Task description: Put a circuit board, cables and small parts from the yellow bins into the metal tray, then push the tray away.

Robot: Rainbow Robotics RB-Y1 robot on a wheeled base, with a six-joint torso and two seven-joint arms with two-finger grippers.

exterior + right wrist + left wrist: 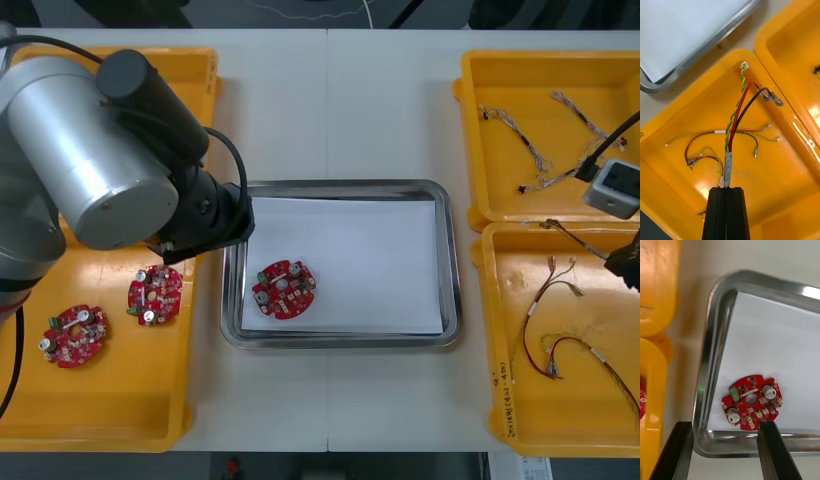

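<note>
"Two round red circuit boards lie in the near left yellow bin. Where is the other one?"

"The third board lies flat on the white inside of the metal tray, toward its near left corner. The tray is in the middle of the counter."

"And the left gripper?"

"The left gripper hangs over the tray's left rim, its fingers spread wide with nothing between them. One fingertip is just inside the tray's left rim, behind the third board. The other is outside the tray's left rim, over the counter."

"What about the right gripper?"

"The right gripper is over the near right bin. Its fingers are pressed together on a cable bundle, pinching its pale wrapped end. Red, black and twisted yellow-green strands run out from the fingers toward the bin wall nearest the tray."

"Anything else in there?"

"Loose cables lie on that bin's floor, beneath the bundle. The far right bin holds thin cables too."
</note>
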